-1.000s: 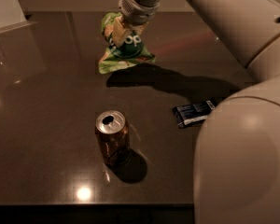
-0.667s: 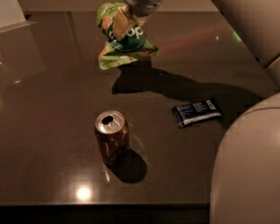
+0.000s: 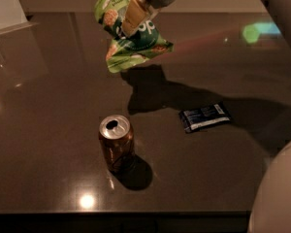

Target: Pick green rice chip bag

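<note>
In the camera view, my gripper (image 3: pixel 132 17) sits at the top of the frame with its jaws pinched on the upper part of the green rice chip bag (image 3: pixel 141 52). The bag hangs clear of the dark table (image 3: pixel 48 86), and its shadow falls on the surface below. The pouch looks light and soft: the film is crumpled around my fingers and the lower edge flares out loosely. I judge it slick and easily crushed, with brittle chips inside, so a firm pinch on the flat upper seam suits it better than a squeeze on the belly. The can (image 3: pixel 116 142) and the dark-blue wrapper (image 3: pixel 204 117) lie well apart from the bag, nearer the camera.
</note>
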Available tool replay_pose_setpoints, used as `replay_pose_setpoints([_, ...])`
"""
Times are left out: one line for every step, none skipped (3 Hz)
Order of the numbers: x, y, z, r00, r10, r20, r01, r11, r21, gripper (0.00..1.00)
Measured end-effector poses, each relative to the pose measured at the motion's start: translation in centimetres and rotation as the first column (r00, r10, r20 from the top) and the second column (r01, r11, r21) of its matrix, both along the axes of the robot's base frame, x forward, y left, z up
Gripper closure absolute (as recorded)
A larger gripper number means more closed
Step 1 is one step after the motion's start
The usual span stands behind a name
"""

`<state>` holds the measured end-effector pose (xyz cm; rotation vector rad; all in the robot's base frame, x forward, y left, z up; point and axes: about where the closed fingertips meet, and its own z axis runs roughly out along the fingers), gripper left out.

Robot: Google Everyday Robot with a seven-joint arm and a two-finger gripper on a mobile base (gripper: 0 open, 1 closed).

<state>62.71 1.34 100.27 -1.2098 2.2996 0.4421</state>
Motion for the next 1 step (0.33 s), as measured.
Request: replay_pose_setpoints([0.0,0.01,0.0,1.0,0.0,0.0,0.0,1.0,0.0,1.0])
